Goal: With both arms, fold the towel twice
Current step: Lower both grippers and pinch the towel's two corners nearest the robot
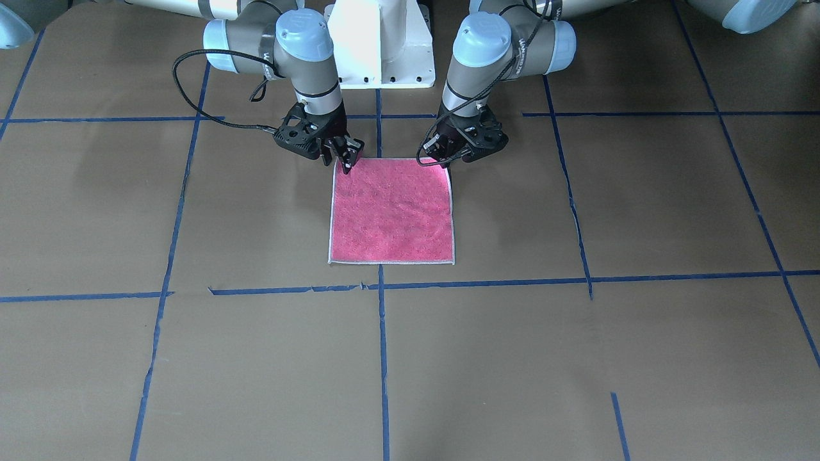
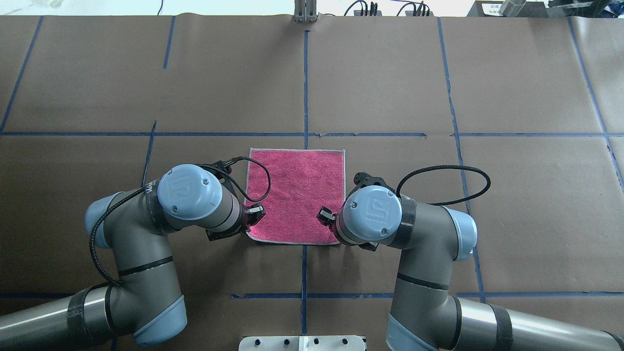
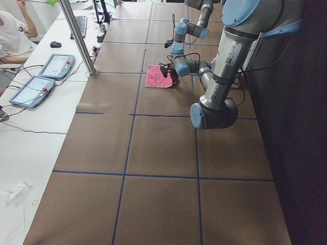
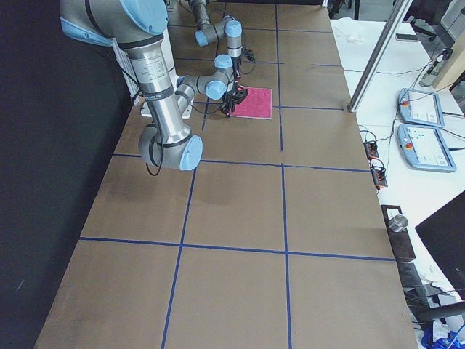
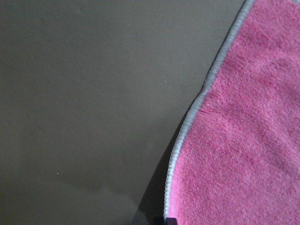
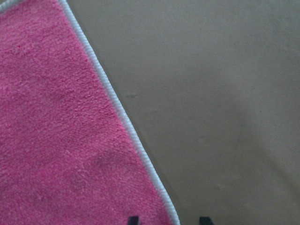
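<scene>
Right jaws of mine stand open and hold nothing. One fingertip [image 6: 133,219] is over the pink pile, the other over bare table, and the stitched edge runs between them. Of my left jaws only one dark fingertip [image 5: 168,220] shows, right at the grey edging, and they are closed.

The towel [image 2: 296,195] lies flat with its pink face up and light grey edging all round. It is about midway along the table [image 2: 438,87], nearer my own edge than the far edge. Each pair of jaws is down at one of the two towel corners closest to my edge, the left at the left corner and the right at the right.

My left arm [image 2: 146,243] and right arm [image 2: 424,239] bend in from either side, and a black cable [image 2: 258,180] from the left wrist loops above the towel's side.

Brown paper covers the table, crossed by blue tape lines [image 2: 304,87]. A white pedestal [image 1: 381,45] stands at my edge, and tablets [image 3: 56,65] lie on a white bench beyond the far edge.
</scene>
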Robot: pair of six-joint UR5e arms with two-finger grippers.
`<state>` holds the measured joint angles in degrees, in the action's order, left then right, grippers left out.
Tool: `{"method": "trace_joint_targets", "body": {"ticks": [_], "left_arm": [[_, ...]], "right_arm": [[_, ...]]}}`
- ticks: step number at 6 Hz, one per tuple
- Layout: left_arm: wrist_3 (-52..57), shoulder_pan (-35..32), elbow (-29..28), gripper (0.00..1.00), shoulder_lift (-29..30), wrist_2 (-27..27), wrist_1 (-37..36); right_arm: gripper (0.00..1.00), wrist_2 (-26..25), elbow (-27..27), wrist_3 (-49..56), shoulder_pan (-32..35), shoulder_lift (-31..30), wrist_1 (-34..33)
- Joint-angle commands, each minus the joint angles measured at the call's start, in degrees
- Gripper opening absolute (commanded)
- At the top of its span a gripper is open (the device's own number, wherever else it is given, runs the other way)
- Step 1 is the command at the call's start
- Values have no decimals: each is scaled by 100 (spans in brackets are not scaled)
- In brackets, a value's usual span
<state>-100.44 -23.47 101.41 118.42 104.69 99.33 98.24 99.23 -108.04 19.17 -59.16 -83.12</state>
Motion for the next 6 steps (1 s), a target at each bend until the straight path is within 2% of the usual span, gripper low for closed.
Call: {"method": "trace_joint_targets", "body": {"ticks": [1,2,3,4,5,6], "left_arm": [[6,0,1,0,-3,-2,8],[6,0,1,0,-3,-2,-1],[6,0,-7,0,-3,-2,8],[6,0,1,0,-3,-2,-1],[6,0,-7,0,5,-2,-1],[6,0,27,0,14,7,-10]], "right_arm": [[53,2,-18,-6,-36,27,-2],[41,2,-9,-6,-27,36,-2],[20,2,0,-6,-27,19,-72],[6,2,17,-6,-18,10,-107],[0,2,18,-6,-9,10,-108],[0,20,148,11,43,1,-108]]}}
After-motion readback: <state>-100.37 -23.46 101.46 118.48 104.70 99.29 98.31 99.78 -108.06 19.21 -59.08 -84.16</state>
